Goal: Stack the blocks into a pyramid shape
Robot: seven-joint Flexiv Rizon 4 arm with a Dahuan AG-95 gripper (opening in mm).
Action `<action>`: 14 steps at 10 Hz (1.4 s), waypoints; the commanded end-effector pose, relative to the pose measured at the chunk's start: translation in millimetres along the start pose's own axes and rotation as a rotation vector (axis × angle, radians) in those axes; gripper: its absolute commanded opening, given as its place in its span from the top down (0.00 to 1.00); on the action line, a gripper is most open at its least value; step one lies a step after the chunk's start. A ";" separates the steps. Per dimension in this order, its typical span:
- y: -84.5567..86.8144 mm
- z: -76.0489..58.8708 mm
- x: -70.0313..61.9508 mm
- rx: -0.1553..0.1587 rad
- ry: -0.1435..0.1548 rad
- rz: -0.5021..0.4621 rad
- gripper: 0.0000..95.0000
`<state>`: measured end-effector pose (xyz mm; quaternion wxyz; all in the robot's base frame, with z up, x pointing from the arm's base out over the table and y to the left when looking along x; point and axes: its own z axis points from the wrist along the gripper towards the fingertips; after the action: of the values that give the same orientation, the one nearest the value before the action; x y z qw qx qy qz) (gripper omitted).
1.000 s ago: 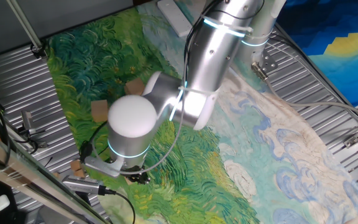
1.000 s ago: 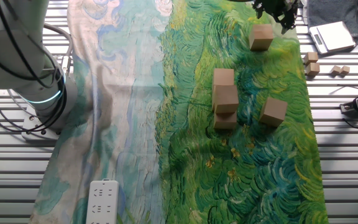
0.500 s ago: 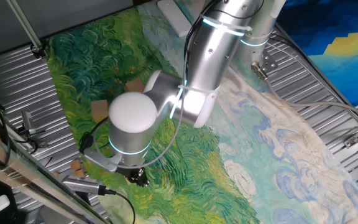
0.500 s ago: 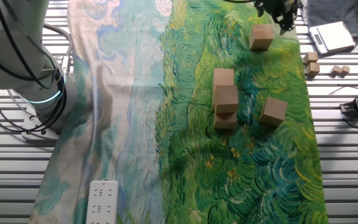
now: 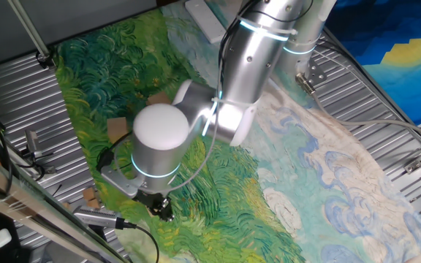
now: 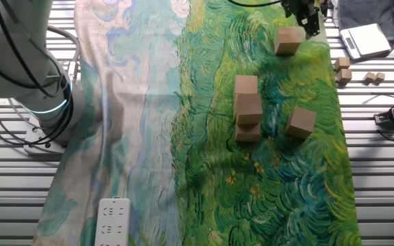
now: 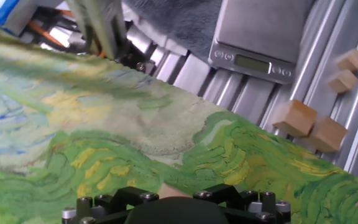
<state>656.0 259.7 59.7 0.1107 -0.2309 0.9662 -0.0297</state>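
Up at the cloth's far edge, the hand (image 6: 309, 15) hovers just beyond a lone block (image 6: 287, 40), fingers apparently empty; they're spread wide. Other blocks (image 6: 247, 108) cluster mid-cloth, w/ another (image 6: 300, 122) beside.

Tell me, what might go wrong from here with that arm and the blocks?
The gripper hangs close beside the far block, so a slightly off descent could knock it along the cloth instead of grasping it. The middle blocks look unevenly piled; adding another might topple them. Small cubes lie off the cloth on the slats, awkward to pick.
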 end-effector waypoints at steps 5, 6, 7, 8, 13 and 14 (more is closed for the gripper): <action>-1.4 -0.3 0.8 -0.015 -0.054 0.039 0.00; -1.4 -0.3 0.8 -0.013 -0.056 0.072 0.00; -1.4 -0.3 0.8 -0.011 -0.054 0.101 0.00; -1.4 -0.3 0.8 -0.002 -0.057 0.139 0.20; -1.4 -0.3 0.8 0.009 -0.117 0.292 0.20; -1.4 -0.3 0.8 0.017 -0.129 0.305 0.20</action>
<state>655.4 258.9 59.4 0.1720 -0.0895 0.9810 -0.0040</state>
